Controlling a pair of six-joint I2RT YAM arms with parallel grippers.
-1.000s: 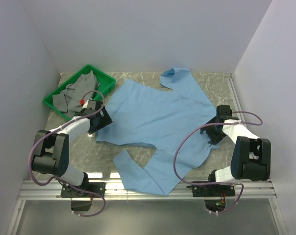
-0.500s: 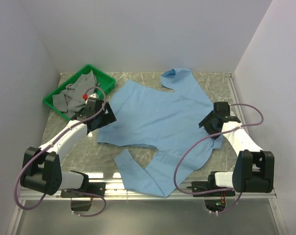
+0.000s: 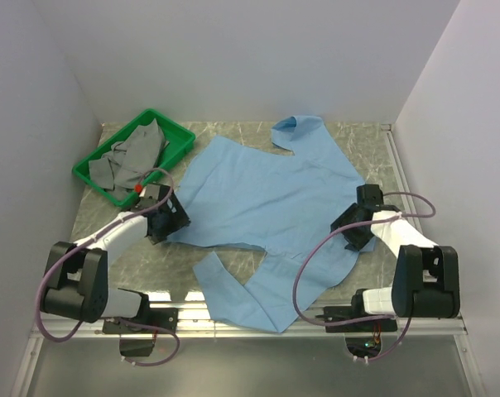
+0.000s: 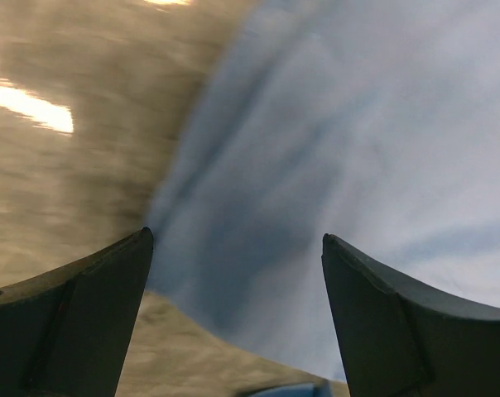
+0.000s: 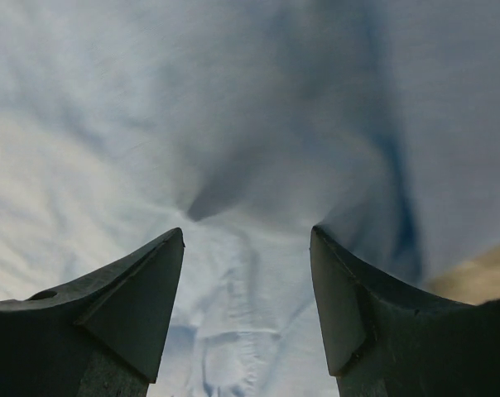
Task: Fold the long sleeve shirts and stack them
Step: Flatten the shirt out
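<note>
Two tools, one shirt (image 3: 266,194), nothing gripped yet. Far left: green tray (image 3: 93,169) holding crumpled grey cloth (image 3: 130,157), parked clear of the fold area, I'd guess.

Next, left tool (image 4: 236,248) sits low over the shirt's left edge, fingers spread, nothing between them. Left wrist view shows bare table (image 4: 60,165) on one side and blue cloth on the other, so it straddles the hem. My read: placed to pinch that edge.

Shirt is light blue and lies spread flat mid-table, collar (image 3: 293,124) end at the right, one sleeve (image 3: 237,298) trailing to the near edge. Flat layout reads as prep for a first fold.

On the shirt's right side, right tool (image 5: 247,240) is low too, fingers spread, only wrinkled cloth beneath, not pinched. Mirrored placement suggests a two-sided lift.

Labels/writing: none readable on shirt, tray or tools.
</note>
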